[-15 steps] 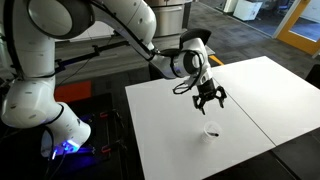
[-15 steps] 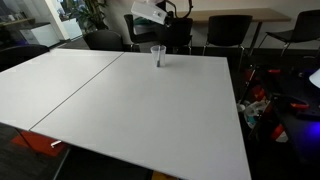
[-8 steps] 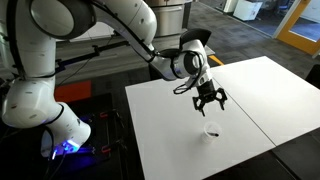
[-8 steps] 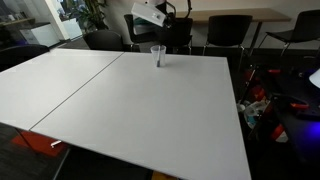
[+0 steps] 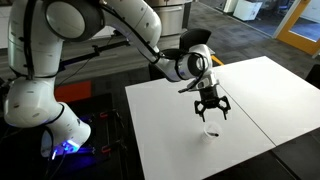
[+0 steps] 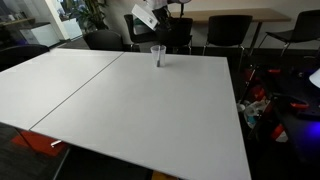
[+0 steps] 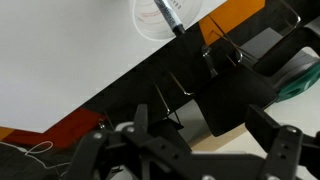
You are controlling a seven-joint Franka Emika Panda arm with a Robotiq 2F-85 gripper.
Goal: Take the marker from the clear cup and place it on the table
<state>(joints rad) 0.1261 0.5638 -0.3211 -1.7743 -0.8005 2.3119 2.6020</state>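
The clear cup (image 5: 211, 131) stands on the white table (image 5: 165, 120), near its edge. It also shows in an exterior view (image 6: 158, 55) and at the top of the wrist view (image 7: 160, 22). The black marker (image 7: 168, 17) leans inside it. My gripper (image 5: 210, 108) hangs open and empty a little above the cup, fingers pointing down at a slant. In the wrist view my gripper (image 7: 205, 135) fills the bottom, its jaws spread wide with nothing between them, apart from the cup.
A dark seam (image 5: 250, 105) crosses the table beside the cup. Black chairs (image 6: 228, 30) stand behind the table's far edge, and their legs (image 7: 225, 55) show in the wrist view. The robot base (image 5: 71, 140) stands beside the table.
My gripper has shifted slightly right and down, closer to above the cup. The cup and marker have not moved.
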